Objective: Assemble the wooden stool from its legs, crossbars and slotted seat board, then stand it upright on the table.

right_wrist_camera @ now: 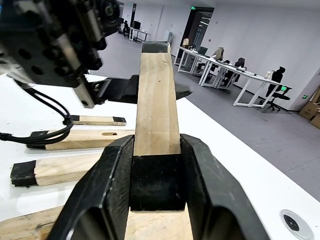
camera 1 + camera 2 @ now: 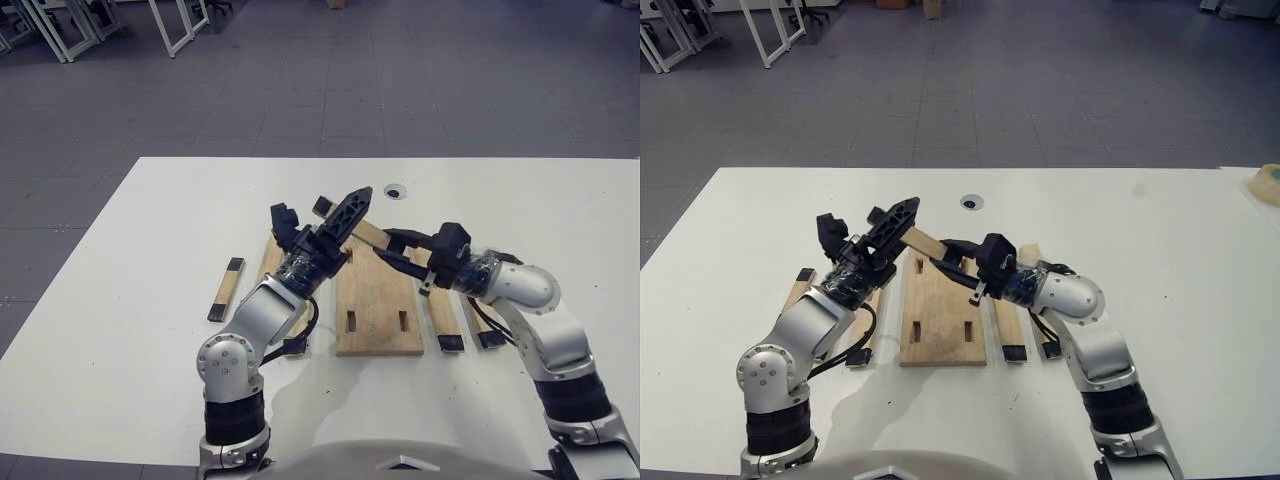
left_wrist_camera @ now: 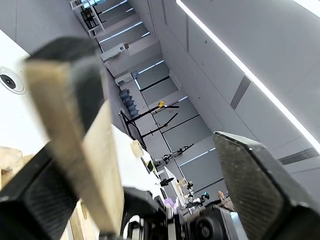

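One crossbar (image 1: 156, 95) clamped in right tool (image 1: 156, 146) above seat board (image 2: 378, 312), left tool (image 2: 342, 208) spread apart beside it

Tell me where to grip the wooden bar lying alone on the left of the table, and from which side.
Take the wooden bar at its bare middle, between its black ends, with the fingers across its narrow width, coming straight down from above. It lies flat on the table with free space along both long sides.
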Robot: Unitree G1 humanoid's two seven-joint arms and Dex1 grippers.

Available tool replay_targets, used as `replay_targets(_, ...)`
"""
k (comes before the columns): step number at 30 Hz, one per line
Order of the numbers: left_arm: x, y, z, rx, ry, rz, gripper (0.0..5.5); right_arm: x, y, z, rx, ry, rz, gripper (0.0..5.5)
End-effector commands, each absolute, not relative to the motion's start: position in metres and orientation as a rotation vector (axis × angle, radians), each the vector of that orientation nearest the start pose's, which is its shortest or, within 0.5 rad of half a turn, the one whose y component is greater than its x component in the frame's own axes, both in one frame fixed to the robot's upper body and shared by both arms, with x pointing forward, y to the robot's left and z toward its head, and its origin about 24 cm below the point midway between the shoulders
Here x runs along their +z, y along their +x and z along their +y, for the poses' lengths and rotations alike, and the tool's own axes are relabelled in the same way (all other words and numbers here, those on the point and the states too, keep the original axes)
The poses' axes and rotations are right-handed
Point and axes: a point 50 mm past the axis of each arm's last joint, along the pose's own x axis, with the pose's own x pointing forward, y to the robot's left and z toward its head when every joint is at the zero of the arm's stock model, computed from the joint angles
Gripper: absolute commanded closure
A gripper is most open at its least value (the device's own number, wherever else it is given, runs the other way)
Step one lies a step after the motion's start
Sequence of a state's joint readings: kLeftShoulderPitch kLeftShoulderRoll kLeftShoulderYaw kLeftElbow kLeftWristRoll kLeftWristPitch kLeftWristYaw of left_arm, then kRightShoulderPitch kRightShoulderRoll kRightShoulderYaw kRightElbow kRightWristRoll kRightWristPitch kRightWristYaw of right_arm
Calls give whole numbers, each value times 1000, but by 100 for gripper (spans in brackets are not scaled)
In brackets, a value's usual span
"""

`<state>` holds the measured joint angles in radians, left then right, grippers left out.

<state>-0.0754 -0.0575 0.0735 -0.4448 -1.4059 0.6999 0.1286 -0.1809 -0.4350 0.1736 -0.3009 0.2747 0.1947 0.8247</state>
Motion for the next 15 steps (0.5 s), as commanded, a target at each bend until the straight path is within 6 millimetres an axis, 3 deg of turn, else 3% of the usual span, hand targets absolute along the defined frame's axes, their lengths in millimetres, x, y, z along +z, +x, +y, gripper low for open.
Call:
replay_targets(1, 140, 235, 98, -648, -1133, 134, 194, 125, 242, -124, 1102, -257, -119, 419)
replay_targets(15, 112, 240, 105, -532, -1079, 207, 406, 122, 237, -128, 1068, -270, -84, 419)
